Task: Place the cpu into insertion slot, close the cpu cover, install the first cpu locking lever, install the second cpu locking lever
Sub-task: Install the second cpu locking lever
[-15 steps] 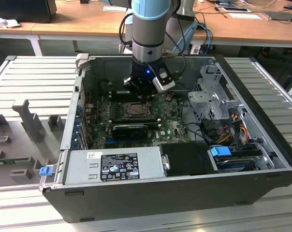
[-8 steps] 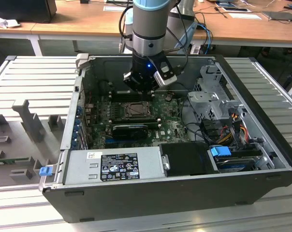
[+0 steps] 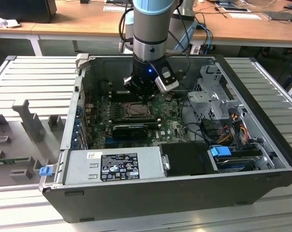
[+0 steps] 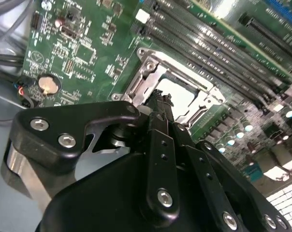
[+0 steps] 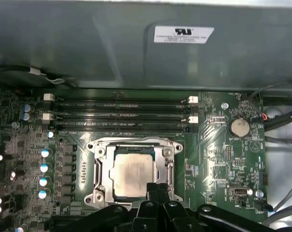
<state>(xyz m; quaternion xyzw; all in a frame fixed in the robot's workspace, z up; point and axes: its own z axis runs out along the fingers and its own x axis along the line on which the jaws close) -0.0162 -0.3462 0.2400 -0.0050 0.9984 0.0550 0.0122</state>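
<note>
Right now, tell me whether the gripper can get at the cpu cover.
Probably yes. The gripper hangs just over the edge of the cpu cover, which lies closed around the cpu. Nothing stands between them; the memory slots lie off to one side.

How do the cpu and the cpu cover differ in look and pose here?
The cpu is a solid pale tan-silver square; the cpu cover is a shiny metal frame with an open centre. The cpu sits inside; the cpu cover lies flat around it, framing its edges. Both are square and level with the board.
</note>
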